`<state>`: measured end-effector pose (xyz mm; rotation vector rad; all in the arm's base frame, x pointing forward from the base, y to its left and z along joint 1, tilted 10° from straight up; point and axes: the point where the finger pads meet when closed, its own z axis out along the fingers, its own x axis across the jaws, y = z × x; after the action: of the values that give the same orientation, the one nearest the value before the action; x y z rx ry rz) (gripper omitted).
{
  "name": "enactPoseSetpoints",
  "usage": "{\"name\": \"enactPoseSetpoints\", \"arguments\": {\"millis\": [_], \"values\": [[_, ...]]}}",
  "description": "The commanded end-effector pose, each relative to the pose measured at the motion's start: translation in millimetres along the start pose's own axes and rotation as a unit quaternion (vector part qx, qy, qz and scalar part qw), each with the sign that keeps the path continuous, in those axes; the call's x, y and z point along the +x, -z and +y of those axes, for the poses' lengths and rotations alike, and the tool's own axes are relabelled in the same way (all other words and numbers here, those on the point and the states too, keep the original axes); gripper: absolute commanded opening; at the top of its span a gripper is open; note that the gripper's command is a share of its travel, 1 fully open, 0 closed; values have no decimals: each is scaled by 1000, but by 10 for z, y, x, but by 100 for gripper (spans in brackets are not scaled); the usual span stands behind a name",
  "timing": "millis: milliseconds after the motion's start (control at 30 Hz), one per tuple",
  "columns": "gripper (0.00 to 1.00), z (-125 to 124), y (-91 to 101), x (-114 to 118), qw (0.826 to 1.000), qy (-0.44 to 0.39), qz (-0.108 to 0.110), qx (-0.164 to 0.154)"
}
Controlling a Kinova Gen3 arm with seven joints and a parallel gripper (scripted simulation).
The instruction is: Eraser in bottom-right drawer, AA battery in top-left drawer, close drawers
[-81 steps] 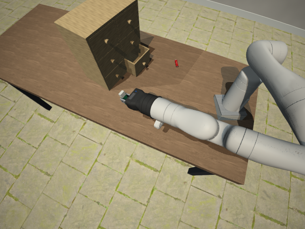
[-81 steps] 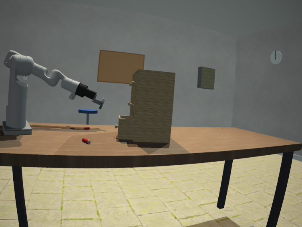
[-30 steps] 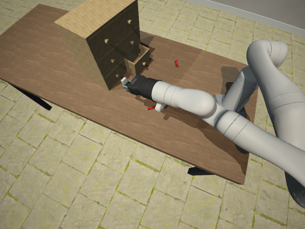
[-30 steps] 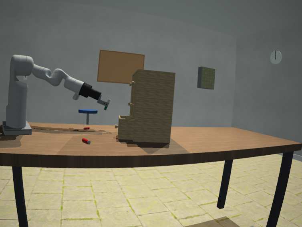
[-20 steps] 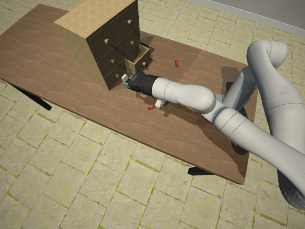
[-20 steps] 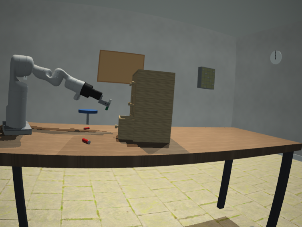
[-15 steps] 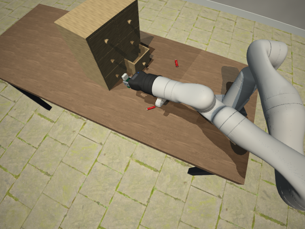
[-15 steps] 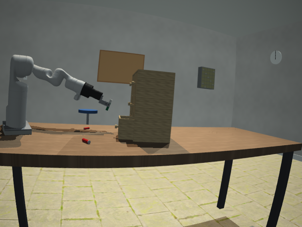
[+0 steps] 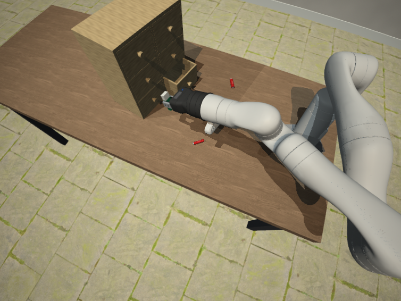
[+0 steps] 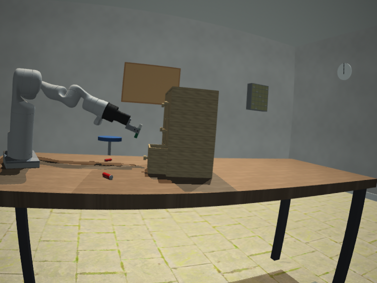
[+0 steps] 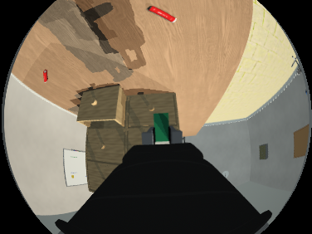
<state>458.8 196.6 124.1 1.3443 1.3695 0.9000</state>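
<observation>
While the small chest (image 9: 97, 64) (image 10: 191, 134) (image 11: 105, 164) is seen upright on the table (image 9: 155, 149) (image 10: 258, 170) (image 11: 199, 50), the green-and-white eraser (image 9: 169, 109) (image 10: 136, 135) (image 11: 161, 126) is gripped between the fingers of the gripper (image 9: 166, 101) (image 10: 137, 130) (image 11: 161, 132). It is held in the air in front of the chest, above the tabletop, with its green part pointed obliquely downward.

The right drawer of the bottom row (image 9: 193, 77) (image 10: 156, 161) (image 11: 97, 109) is left partly pulled out, and its open top is exposed. The left drawer of the top row (image 9: 131, 61) is kept shut.

Two red cylinders are seen lying on the table, well apart. One red cylinder (image 9: 232, 82) (image 10: 107, 175) (image 11: 46, 75) is found out in front of the chest on the open drawer's side; the other red cylinder (image 9: 198, 141) (image 10: 108, 159) (image 11: 162, 13) is found toward the left side. Which one is the AA battery cannot be told.
</observation>
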Motion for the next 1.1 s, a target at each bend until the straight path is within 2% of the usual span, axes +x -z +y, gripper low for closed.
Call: {"name": "enactPoseSetpoints", "arguments": {"millis": [0,1067], "values": [[45,11,-32,-67,1000,0,-4,-1],[45,82,-223,-420,1000,0,-4,-1]]}}
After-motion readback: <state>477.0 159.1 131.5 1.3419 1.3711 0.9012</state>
